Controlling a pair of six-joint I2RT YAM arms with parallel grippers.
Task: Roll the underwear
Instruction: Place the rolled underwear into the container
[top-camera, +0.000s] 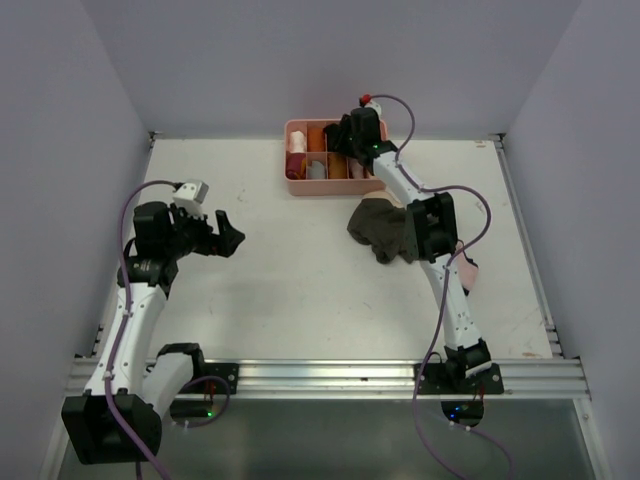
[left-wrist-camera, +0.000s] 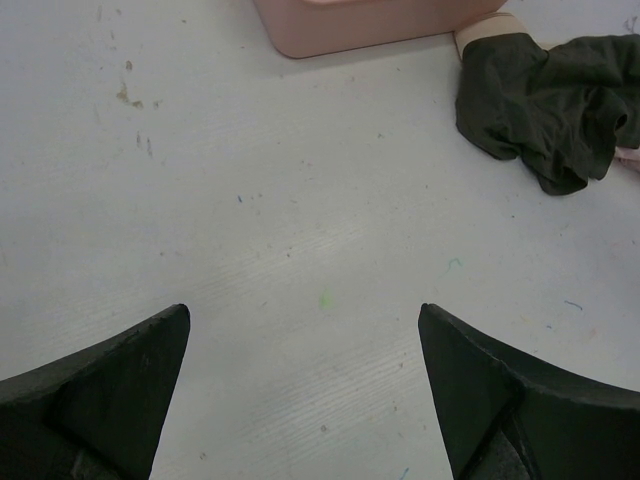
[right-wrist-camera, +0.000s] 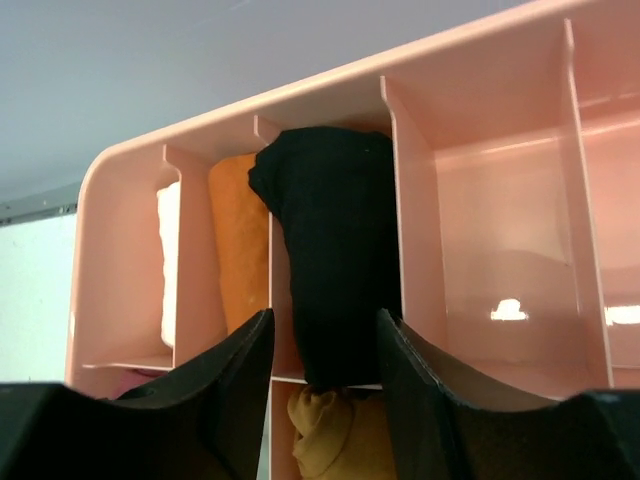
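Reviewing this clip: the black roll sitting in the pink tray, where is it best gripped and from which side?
Probably the black roll across its narrow width, near its exposed end, coming in through the open top of the pink tray. Its dividers close in both long sides, so fingers fit only alongside it, as the right end effector straddles it.

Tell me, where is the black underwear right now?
Right wrist view: the underwear sits tucked in a pink tray compartment, orange cloth beside it on the left, flanked by the right gripper.
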